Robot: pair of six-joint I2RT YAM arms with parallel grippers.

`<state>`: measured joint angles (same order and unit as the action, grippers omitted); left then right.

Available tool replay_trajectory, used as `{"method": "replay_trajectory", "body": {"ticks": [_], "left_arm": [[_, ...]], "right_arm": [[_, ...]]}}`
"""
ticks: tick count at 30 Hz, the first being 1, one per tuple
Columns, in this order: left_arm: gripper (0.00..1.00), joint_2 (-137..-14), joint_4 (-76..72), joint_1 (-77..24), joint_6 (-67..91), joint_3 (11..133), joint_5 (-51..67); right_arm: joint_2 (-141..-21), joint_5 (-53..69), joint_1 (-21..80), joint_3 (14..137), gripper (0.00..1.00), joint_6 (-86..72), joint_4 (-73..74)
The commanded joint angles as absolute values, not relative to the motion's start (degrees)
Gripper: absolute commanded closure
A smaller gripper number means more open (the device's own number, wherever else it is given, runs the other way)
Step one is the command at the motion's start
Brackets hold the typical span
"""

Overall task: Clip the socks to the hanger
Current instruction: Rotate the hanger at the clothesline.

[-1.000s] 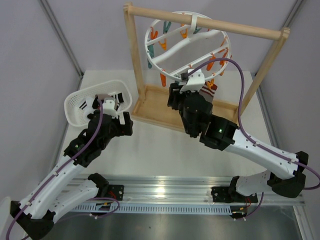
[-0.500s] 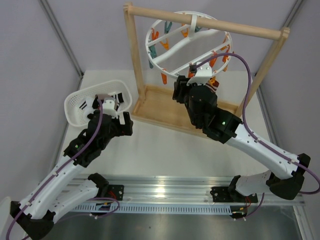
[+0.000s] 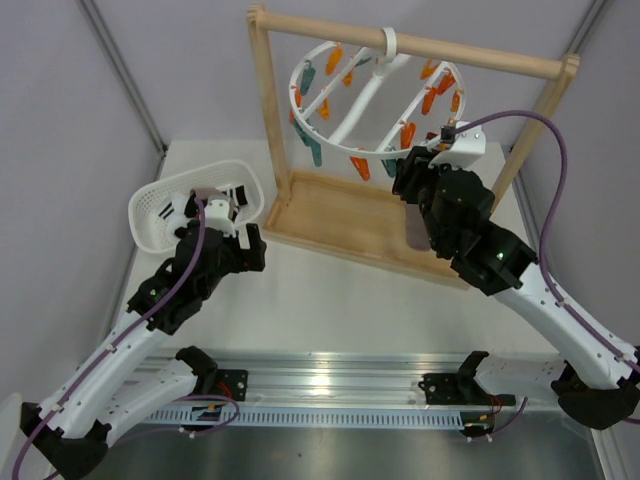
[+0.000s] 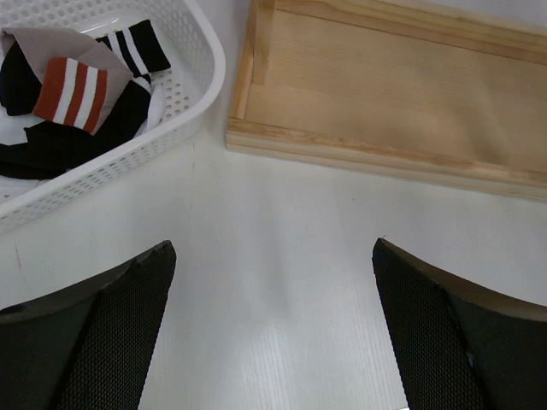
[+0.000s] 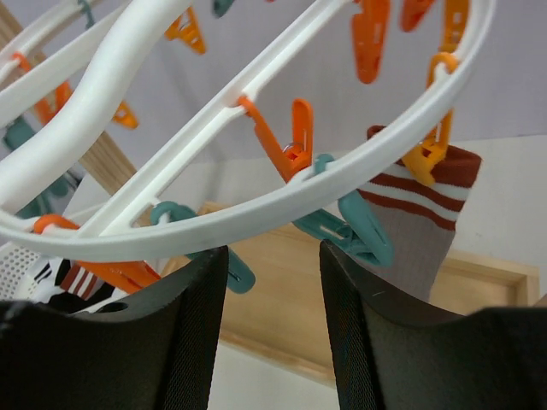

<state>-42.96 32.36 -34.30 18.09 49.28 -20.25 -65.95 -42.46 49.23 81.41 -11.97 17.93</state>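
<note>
The white ring hanger (image 3: 362, 92) hangs tilted from the wooden rack's top bar, with orange and teal clips dangling. One taupe sock (image 3: 413, 228) with a red-and-white striped cuff hangs from a yellow-orange clip (image 5: 425, 158) on the ring's right side. My right gripper (image 3: 412, 172) sits just under the ring's rim (image 5: 214, 219), beside that sock (image 5: 419, 235). Its jaws stand partly open with nothing between them (image 5: 273, 252). The other sock (image 4: 70, 85) lies in the white basket. My left gripper (image 4: 273, 273) hovers wide open over bare table, near the basket.
The wooden rack's tray-like base (image 3: 330, 215) lies under the hanger, its posts at both ends. The white mesh basket (image 3: 150, 215) at the left also holds black socks with white stripes (image 4: 137, 51). A teal clip (image 5: 359, 231) hangs close to my right fingers.
My right arm has swung rightward and up along the ring. The hanger has turned and tilted with it, and the clipped sock now hangs by my right gripper. The left arm has stayed still.
</note>
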Motion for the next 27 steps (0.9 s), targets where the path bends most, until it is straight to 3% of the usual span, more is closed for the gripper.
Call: {"method": "replay_trajectory", "body": {"ticks": [1,27], "left_arm": [[0.01,-42.4,32.0,-33.7,19.2,49.2,-19.3],[0.01,-42.9,32.0,-33.5,19.4,49.2,-18.9]], "right_arm": [[-63.4,-40.4,46.6,81.9,0.49,-12.0,15.6],[-61.3,-25.2,50.5,80.2,0.48,-8.8,17.1]]}}
